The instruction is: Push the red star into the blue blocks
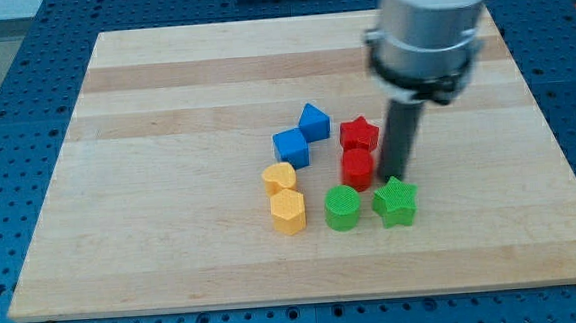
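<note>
Wooden board [165,109] holds the red star [359,133], flat, no clear long axis, my bare-rod tip [393,179] just right.

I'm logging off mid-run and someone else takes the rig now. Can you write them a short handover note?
My tip: on the board, just at the view's right of the red cylinder, above the green star.
Red star: right above the red cylinder, a small gap at the view's right of the blue blocks.
Blue blocks: two, touching, mid-board.
Done: nothing yet; the star does not touch the blue.
Left: bring my tip to the star's right side, then push it toward the view's left into the blue blocks.
</note>
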Robot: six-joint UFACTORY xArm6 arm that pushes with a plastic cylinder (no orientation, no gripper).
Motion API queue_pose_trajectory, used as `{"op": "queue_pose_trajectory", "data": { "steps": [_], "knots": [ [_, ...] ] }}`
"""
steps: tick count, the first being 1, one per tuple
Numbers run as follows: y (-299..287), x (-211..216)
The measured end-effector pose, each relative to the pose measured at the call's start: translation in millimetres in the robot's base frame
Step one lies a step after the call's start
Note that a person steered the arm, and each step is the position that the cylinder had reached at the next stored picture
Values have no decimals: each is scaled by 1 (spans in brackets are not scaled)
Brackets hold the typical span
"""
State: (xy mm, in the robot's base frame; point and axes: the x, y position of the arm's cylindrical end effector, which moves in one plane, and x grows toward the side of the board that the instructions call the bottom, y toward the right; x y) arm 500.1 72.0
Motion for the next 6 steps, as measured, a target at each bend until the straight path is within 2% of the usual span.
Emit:
{"op": "queue_pose_trajectory", "data": {
  "steps": [1, 2, 4, 5, 6],
  "knots": [
    [-69, 6],
    [-81, 6],
    [24, 5],
    [71, -15],
    [85, -47]
  ]
}}
